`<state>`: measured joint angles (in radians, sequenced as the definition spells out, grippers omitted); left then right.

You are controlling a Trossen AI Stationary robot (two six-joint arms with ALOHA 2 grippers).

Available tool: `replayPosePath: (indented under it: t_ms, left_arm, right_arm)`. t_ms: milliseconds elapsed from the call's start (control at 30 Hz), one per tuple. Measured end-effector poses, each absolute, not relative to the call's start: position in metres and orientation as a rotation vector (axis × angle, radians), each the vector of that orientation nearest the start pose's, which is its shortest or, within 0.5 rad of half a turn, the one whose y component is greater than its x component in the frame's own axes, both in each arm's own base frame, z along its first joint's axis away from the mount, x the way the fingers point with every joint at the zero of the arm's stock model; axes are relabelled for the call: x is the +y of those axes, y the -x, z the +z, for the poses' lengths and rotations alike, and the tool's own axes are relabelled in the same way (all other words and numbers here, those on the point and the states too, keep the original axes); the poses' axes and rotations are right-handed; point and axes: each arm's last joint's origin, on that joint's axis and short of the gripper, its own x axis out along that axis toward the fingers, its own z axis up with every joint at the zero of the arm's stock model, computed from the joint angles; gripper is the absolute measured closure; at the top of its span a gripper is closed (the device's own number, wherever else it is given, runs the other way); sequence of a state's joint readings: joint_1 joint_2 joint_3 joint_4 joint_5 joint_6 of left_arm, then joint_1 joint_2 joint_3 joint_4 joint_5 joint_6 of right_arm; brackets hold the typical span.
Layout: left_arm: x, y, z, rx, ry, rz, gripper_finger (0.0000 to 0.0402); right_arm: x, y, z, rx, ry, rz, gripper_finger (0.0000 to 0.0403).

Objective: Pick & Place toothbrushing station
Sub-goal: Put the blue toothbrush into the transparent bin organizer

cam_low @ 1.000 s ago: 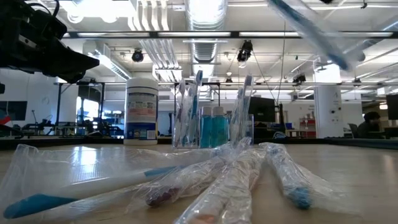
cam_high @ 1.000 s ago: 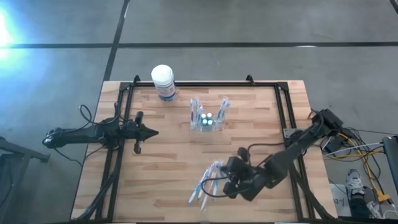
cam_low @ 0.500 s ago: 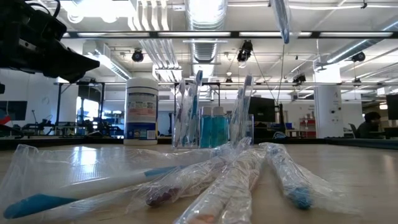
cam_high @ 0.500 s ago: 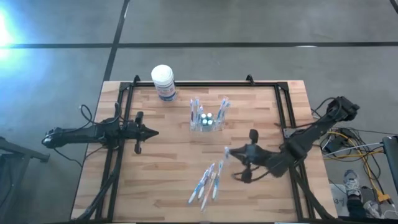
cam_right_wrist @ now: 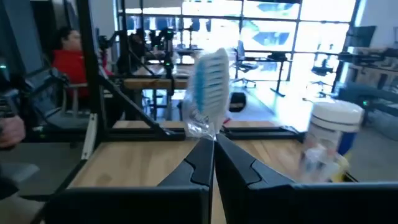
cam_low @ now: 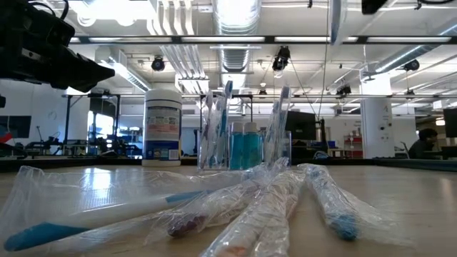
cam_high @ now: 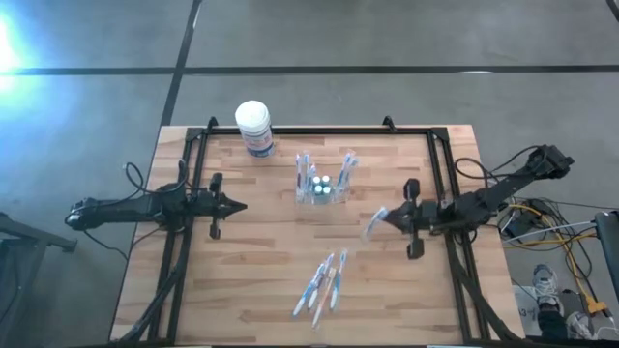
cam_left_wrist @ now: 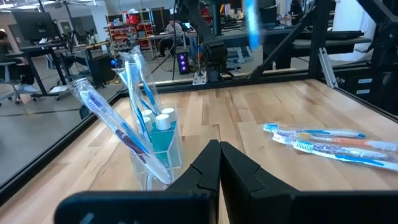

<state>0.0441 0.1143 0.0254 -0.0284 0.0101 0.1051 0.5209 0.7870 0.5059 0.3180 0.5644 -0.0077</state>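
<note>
The toothbrushing station (cam_high: pixel 321 186), a clear holder with wrapped brushes and blue-filled bottles standing in it, rests on its base at the table's far middle; it also shows as the station (cam_left_wrist: pixel 152 146) and the station (cam_low: pixel 246 146). My right gripper (cam_high: pixel 387 215) hovers to the right of it, shut on one wrapped toothbrush (cam_right_wrist: pixel 205 84). The held brush (cam_low: pixel 334 18) is high above the table. Several more wrapped toothbrushes (cam_high: pixel 324 285) lie flat near the front edge. My left gripper (cam_high: pixel 240 205) waits shut at the left, holding nothing. My right gripper pinches the wrapped toothbrush between its two fingers, at the clear wrapper just below the bristled head (cam_right_wrist: pixel 200 124). The fingers come level from the table's right. The head end sticks out past the fingertips; the fingers hide the rest. The brush is lifted clear of the table.
A white tub with a blue label (cam_high: pixel 253 126) stands at the far left of the board. Black frame rails (cam_high: pixel 440 174) run along the table's left, far and right sides. Bare wood (cam_high: pixel 271 242) lies between the station and the loose brushes.
My right gripper has risen from the pile of wrapped brushes and gone toward the table's right and far edges, tipping from slanting down to level. It carries one wrapped toothbrush, now lifted clear. The other brushes stay on the table.
</note>
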Motion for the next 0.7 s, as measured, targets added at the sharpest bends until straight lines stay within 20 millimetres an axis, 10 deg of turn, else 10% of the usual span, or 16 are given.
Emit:
replayPosePath:
  t_ms: [700]
  left_arm:
    - [0.005, -0.103, 0.161, 0.111, -0.013, 0.042, 0.0393]
  right_arm:
    - [0.047, -0.115, 0.205, -0.092, 0.002, -0.011, 0.0394]
